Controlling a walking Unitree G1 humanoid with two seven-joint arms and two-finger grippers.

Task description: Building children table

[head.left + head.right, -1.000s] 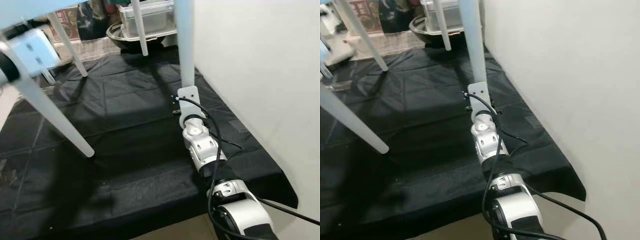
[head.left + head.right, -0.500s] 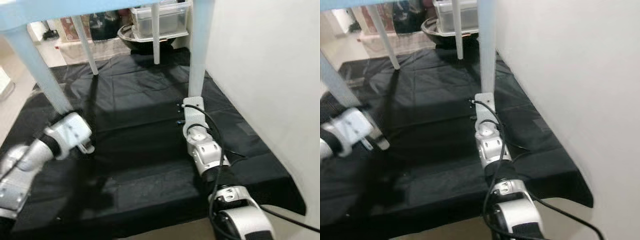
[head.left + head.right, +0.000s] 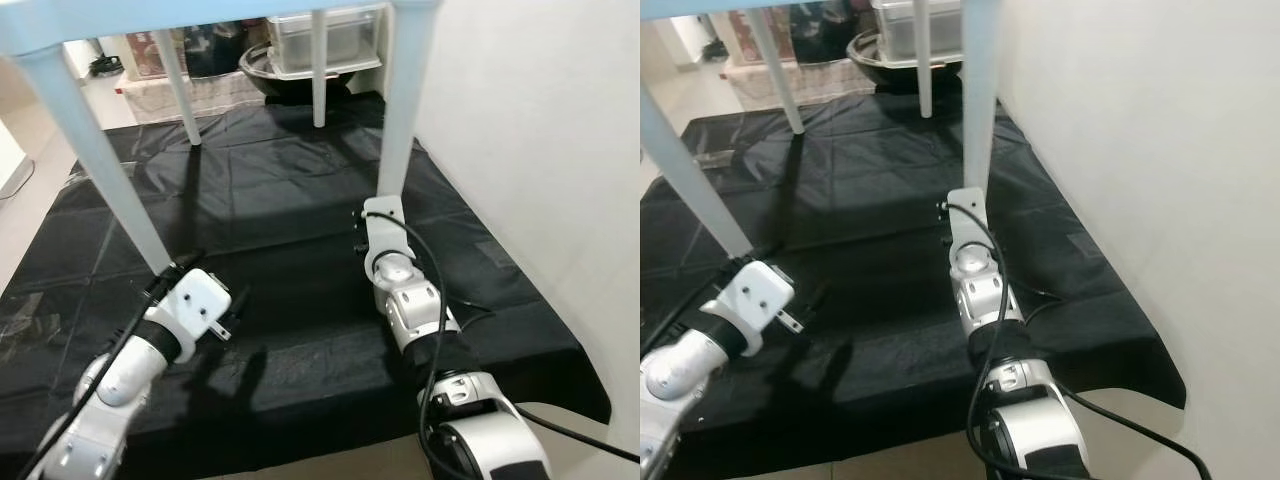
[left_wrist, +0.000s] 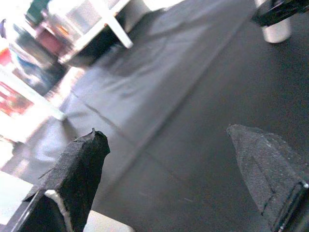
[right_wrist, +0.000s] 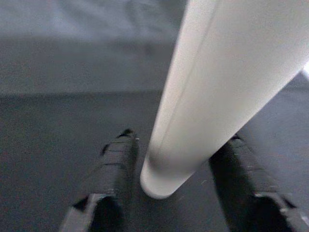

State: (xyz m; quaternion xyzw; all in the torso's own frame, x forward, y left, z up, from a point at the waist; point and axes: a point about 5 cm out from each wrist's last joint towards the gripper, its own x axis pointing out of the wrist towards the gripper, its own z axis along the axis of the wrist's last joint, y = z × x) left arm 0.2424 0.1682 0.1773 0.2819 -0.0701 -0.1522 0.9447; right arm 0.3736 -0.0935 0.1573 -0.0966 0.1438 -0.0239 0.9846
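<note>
Right gripper (image 5: pixel 169 193) has its fingers astride the foot of the near right table leg (image 3: pixel 400 120), seemingly gripping it; left gripper (image 4: pixel 178 159) gapes wide, empty, beside the near left leg (image 3: pixel 100 170). The pale blue children's table (image 3: pixel 200 15) stands over the black mat (image 3: pixel 270 200). Best keep that leg steady and close the left squarely before shifting anything.

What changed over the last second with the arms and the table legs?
The left gripper has come down from up by the near-left pale blue table leg to that leg's foot, fingers open on nothing. The camera also shifted. The right gripper stays around the foot of the near-right pale blue table leg on the black floor sheet.
</note>
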